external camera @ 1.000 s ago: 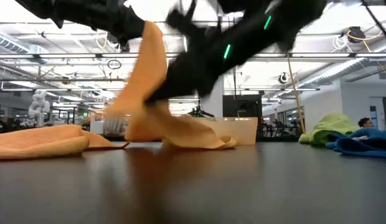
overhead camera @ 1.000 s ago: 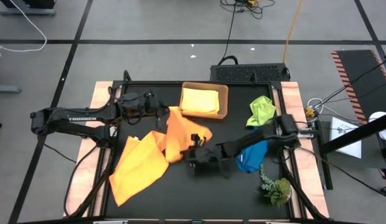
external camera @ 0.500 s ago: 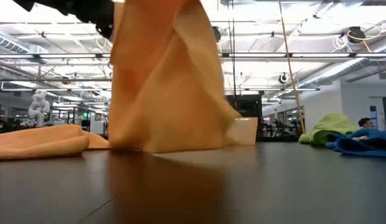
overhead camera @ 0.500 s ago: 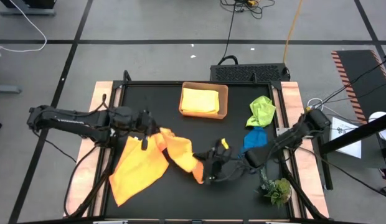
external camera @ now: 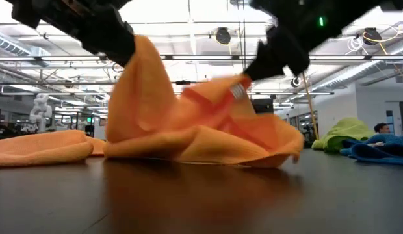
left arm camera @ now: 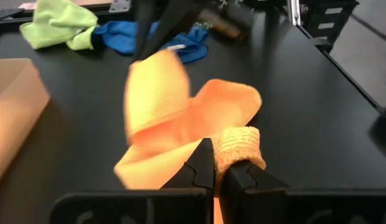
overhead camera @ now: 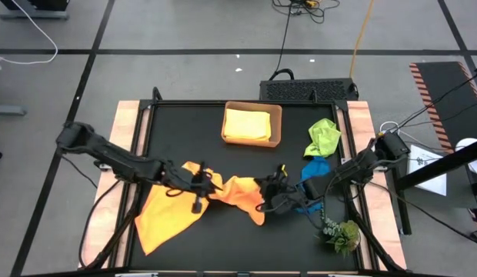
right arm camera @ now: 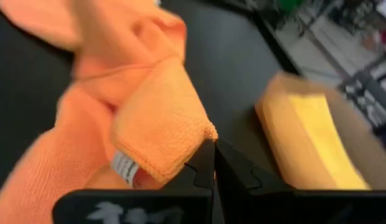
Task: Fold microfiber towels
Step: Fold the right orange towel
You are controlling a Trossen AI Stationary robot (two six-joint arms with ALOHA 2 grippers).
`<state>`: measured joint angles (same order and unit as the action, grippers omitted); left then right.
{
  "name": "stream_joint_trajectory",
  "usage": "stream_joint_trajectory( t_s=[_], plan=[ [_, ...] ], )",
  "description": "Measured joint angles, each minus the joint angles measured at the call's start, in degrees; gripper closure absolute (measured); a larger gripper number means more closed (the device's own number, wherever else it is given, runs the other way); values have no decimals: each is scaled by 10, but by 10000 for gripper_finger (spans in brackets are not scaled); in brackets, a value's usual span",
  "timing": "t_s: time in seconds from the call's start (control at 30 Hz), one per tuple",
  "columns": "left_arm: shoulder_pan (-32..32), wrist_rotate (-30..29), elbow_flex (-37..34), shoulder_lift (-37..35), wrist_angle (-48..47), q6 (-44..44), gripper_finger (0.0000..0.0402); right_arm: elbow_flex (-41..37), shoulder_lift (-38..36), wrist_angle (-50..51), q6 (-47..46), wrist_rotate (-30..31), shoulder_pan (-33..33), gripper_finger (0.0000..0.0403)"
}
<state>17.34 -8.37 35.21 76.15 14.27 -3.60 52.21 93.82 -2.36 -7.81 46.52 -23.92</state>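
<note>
We hold one orange towel [overhead camera: 235,192] between both grippers, low over the front middle of the table [overhead camera: 223,154]; the left gripper [overhead camera: 198,185] is clamped on its left corner, the right gripper [overhead camera: 271,192] is clamped on its right corner, near the white label [right arm camera: 124,167]; in the low view the cloth sags between the two pinched peaks and its lower folds rest on the table. A second orange towel [overhead camera: 165,211] lies spread at the front left, just beside the held one; we cannot tell whether they touch. The yellow towel [overhead camera: 248,125] lies folded in the tray [overhead camera: 278,123] at the back middle. The green towel [overhead camera: 323,137] sits crumpled at the back right; the blue towel [overhead camera: 314,171] lies just in front of it, partly under our right arm. A plant sprig [overhead camera: 340,232] lies at the front right corner.
</note>
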Motion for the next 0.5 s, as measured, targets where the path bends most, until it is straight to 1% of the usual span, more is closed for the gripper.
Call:
stream_joint_trajectory(
  t_s=[0.1,0.23,0.37,0.5],
  plan=[
    [8,-3,0,61,75,5,394,-49,0,-38,-24,0,7,403],
    [16,5,0,115,138,-38,398,-119,0,-134,-31,-1,7,403],
    [34,3,0,154,192,-46,395,-182,0,-232,-31,-2,7,403],
    [38,-8,0,177,233,-47,398,-234,0,-342,-19,-2,7,403]
  ],
)
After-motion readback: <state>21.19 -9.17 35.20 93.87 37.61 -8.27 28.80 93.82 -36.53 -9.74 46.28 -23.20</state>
